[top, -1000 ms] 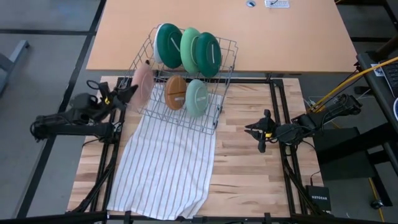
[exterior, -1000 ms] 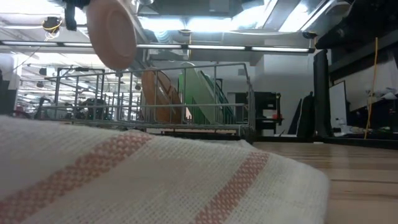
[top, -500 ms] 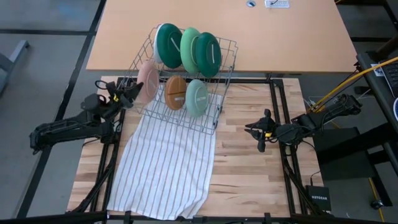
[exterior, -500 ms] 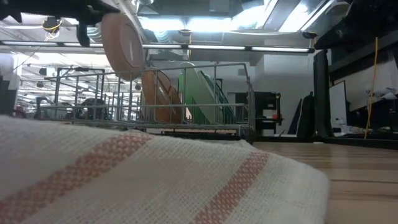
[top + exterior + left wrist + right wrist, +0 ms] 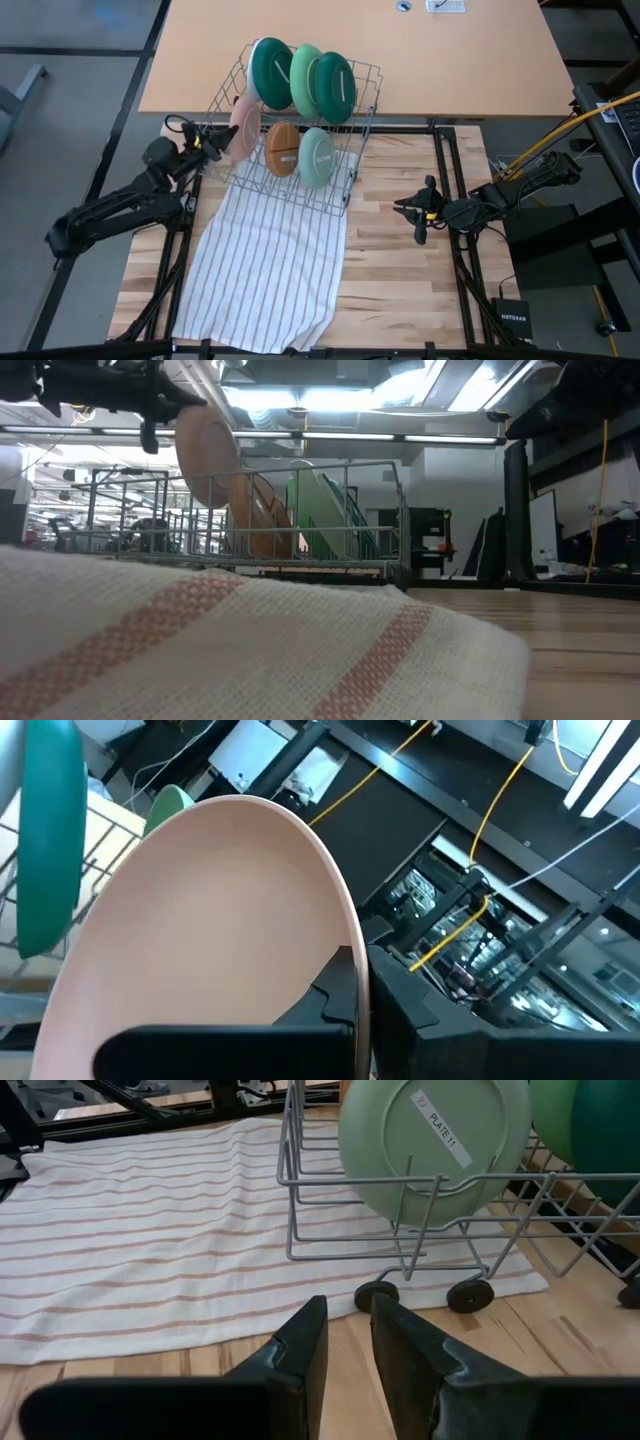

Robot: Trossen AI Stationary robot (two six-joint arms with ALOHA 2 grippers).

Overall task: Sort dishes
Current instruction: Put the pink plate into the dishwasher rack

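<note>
My left gripper (image 5: 212,142) is shut on a pink plate (image 5: 244,125) at the left end of the grey wire rack (image 5: 350,150). In the low view the pink plate (image 5: 207,455) stands on edge, its lower rim below the rack's top rail. The rack's slots hold a dark green plate (image 5: 270,70), a light green plate (image 5: 304,78), another dark green plate (image 5: 336,88), a brown plate (image 5: 282,148) and a pale mint plate (image 5: 316,156), all on edge. Right of the rack, my right gripper (image 5: 420,215) stands open and holds nothing. My left gripper pinches the pink plate's rim (image 5: 345,965) between its two fingers, one finger (image 5: 335,1000) on each face. The fingers come about level from the table's left side. The plate stands upright on edge at the rack's left end; whether it touches the wires I cannot tell.
A white striped cloth (image 5: 265,260) lies under the rack's near part and runs to the table's near edge. Bare wooden table (image 5: 400,290) lies to the right of it. A tan desk (image 5: 460,60) stands behind the rack.
My left gripper has carried the pink plate toward the rack, rightward and toward the far edge, and a little down. The plate has stayed on edge and now stands at the rack's left end, next to the brown plate.
</note>
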